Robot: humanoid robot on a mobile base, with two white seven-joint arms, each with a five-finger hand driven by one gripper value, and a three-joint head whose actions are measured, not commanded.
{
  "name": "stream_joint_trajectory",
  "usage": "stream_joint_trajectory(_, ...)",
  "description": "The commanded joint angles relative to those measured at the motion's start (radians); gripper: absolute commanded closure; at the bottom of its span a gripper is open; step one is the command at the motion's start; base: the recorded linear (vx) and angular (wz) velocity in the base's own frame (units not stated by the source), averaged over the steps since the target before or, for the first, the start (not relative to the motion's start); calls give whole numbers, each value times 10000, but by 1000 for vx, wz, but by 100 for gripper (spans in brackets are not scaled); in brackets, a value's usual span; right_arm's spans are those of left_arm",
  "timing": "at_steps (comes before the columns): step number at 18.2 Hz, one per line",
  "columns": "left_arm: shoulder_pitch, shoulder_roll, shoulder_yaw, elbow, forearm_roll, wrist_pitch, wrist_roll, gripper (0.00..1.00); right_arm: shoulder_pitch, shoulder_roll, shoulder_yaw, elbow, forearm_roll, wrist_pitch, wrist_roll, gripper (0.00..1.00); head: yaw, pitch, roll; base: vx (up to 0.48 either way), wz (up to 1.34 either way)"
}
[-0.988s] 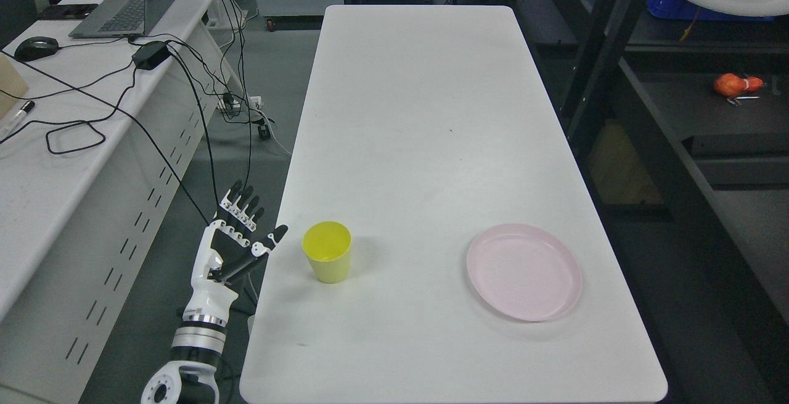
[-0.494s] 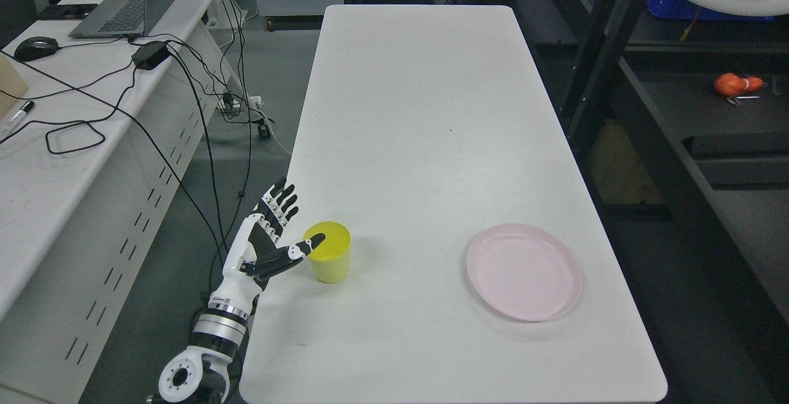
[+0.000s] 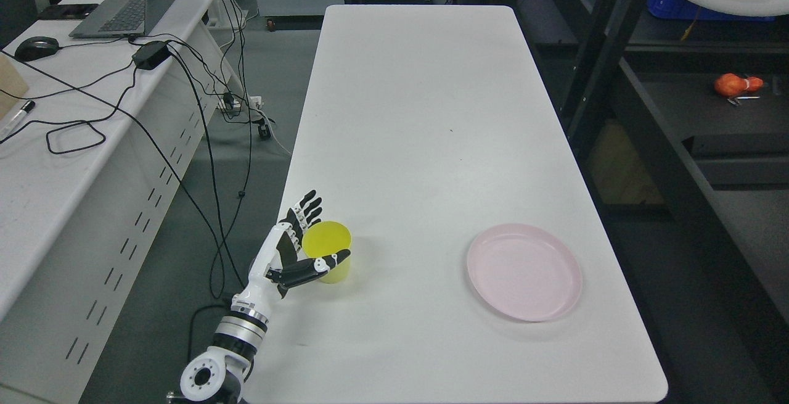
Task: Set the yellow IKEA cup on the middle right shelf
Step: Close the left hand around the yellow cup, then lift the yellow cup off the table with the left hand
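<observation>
Yellow cup (image 3: 327,250) upright on white table (image 3: 419,114), near the front left corner, mouth up. Left hand (image 3: 294,250) right beside it on the cup's left side, arm coming in from lower left over the table edge. Fingers (image 3: 306,205) straight and spread, reaching along the far-left side of the cup; thumb (image 3: 327,262) stretched across the near side of the cup wall. Hand wide open around the cup, not clamped (contact of thumb with cup wall hard to judge, looks touching or just off). Cup resting on the table, not lifted. Pink plate (image 3: 524,271) on the same table, well to the right of the cup, flat. Dark shelf rack (image 3: 653,139) along the right side of the table, with an orange object (image 3: 733,85) lying on one shelf. Grey desk at left with laptop (image 3: 132,3), mouse (image 3: 36,47), black cables (image 3: 185,83) trailing to the floor.
</observation>
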Motion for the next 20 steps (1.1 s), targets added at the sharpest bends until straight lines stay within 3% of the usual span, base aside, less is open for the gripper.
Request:
stream_joint_trajectory(1,-107,174,-1033,328,-527,-75,-2,1,138,-175,169,0,-246,4,6,1,0,0,0,0,0)
stream_joint_trajectory(8,-260,183,-1110,1553,-1019,-75,-2,2,138,-175,169,0,-246,4,6,1,0,0,0,0,0)
stream_joint_trajectory(10,-383,183,-1004,1861,-1004,-90,-17,7,138,-175,169,0,-246,4,6,1,0,0,0,0,0)
stream_joint_trajectory(11,-383,183,-942,1877,-1004,-166,-17,13,138,-175,169,0,-246,4,6,1,0,0,0,0,0)
stream_joint_trajectory(12,-383,174,-775,1892,-989,-410,-17,25,138,-175,169,0,-246,4,6,1,0,0,0,0,0)
stream_joint_trajectory(16,-200,174,70,1954,65,-1927,-18,85,138,-175,169,0,-246,4,6,1,0,0,0,0,0)
stream_joint_trajectory(17,-139,174,116,1878,541,-2174,-17,96,138,-175,169,0,-246,4,6,1,0,0,0,0,0)
stream_joint_trajectory(20,60,174,468,763,1249,-2254,-33,100,138,-175,169,0,-246,4,6,1,0,0,0,0,0)
